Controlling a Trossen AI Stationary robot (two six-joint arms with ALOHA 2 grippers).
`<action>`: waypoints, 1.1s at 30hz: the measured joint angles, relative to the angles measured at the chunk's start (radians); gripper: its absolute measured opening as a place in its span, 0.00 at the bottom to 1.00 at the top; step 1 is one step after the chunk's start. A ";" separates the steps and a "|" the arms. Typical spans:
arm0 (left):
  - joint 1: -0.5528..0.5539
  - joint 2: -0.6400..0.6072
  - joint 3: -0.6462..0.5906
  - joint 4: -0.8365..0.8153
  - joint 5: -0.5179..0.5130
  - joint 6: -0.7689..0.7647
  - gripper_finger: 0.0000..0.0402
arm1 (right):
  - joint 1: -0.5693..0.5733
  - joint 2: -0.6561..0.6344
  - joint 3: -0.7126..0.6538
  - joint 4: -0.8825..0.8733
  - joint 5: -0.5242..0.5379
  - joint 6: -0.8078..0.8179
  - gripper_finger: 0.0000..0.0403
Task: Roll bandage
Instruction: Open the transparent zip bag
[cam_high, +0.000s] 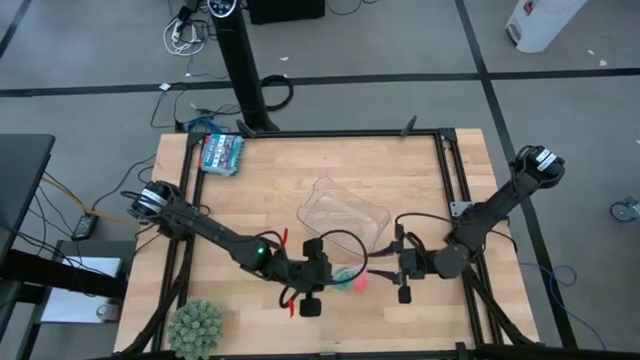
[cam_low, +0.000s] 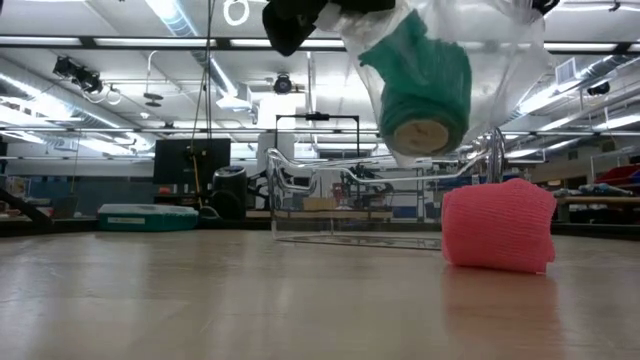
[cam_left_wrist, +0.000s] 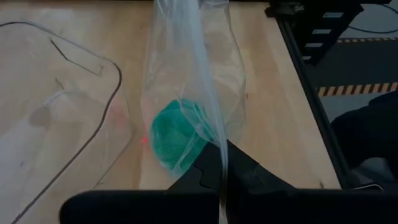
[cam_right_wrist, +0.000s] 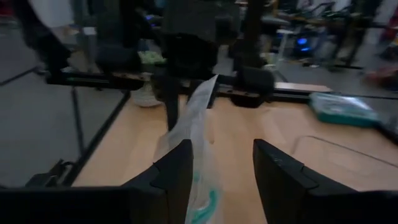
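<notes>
Landmark: the clear plastic tray (cam_high: 345, 215), a rigid, glossy, round-cornered tub resting on the pale wood-grain tabletop (cam_high: 280, 190); whether anything lies in it cannot be made out. Left of the tray near the tabletop's far edge lies a flat teal package (cam_high: 222, 153); toward the near left corner sits a spiky green ball (cam_high: 196, 326). In front of the tray, the left hand (cam_left_wrist: 222, 177) is closed, pinching the neck of a thin, crinkled transparent bag (cam_left_wrist: 189, 93) that hangs clear of the tabletop and contains a teal roll (cam_low: 425, 85) of ribbed fabric with a pale core. Just right of the bag, the bandage (cam_low: 499, 226), a chunky pink-red woven roll, rests on the tabletop. Farther right, the right hand (cam_right_wrist: 222, 162) stands open, its dark fingers apart beside the bag.
</notes>
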 joint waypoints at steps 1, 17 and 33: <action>0.000 0.000 0.000 0.000 0.000 0.000 0.01 | -0.013 0.000 0.000 0.000 -0.030 0.004 0.41; 0.013 0.000 0.000 0.000 -0.007 0.003 0.01 | -0.126 0.000 0.000 0.054 -0.192 -0.031 0.11; -0.042 -0.095 0.001 -0.012 -0.151 0.056 0.19 | 0.035 0.001 0.001 -0.039 -0.053 0.090 0.00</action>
